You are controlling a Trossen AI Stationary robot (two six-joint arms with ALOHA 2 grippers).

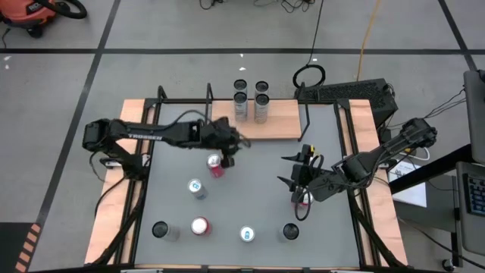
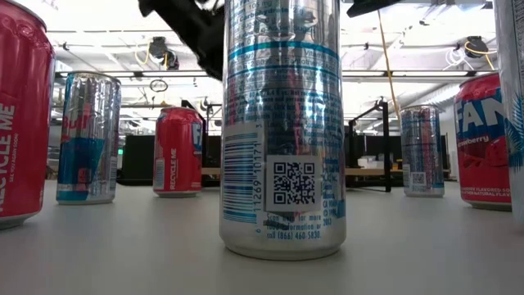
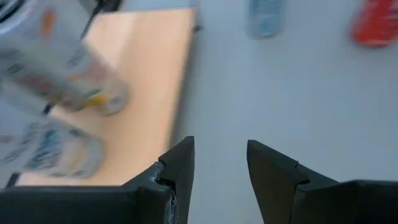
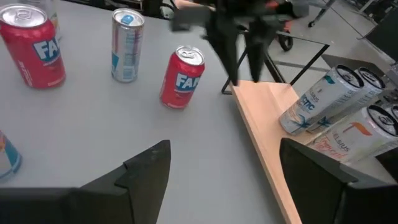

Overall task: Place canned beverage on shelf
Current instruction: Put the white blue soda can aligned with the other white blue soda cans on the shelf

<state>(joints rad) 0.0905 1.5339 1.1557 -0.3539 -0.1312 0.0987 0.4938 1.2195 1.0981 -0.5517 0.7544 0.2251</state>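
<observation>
The small light-wood shelf [image 1: 280, 121] with thin black rod ends sits at the far edge of the grey tabletop [image 1: 250, 197]. Four tall silver cans [image 1: 251, 102] stand on it. The left pincer [image 1: 229, 152] hangs just in front of the shelf, beside its left end. Its fingers are a little apart and hold nothing. A red can [image 1: 215, 165] stands right below it. The right pincer [image 1: 301, 184] is over the right side of the tabletop, near the shelf. Its fingers are wide apart and hold nothing.

Shelf [image 3: 140, 74] cans [image 3: 56, 74] blurred (labels unreadable).
</observation>
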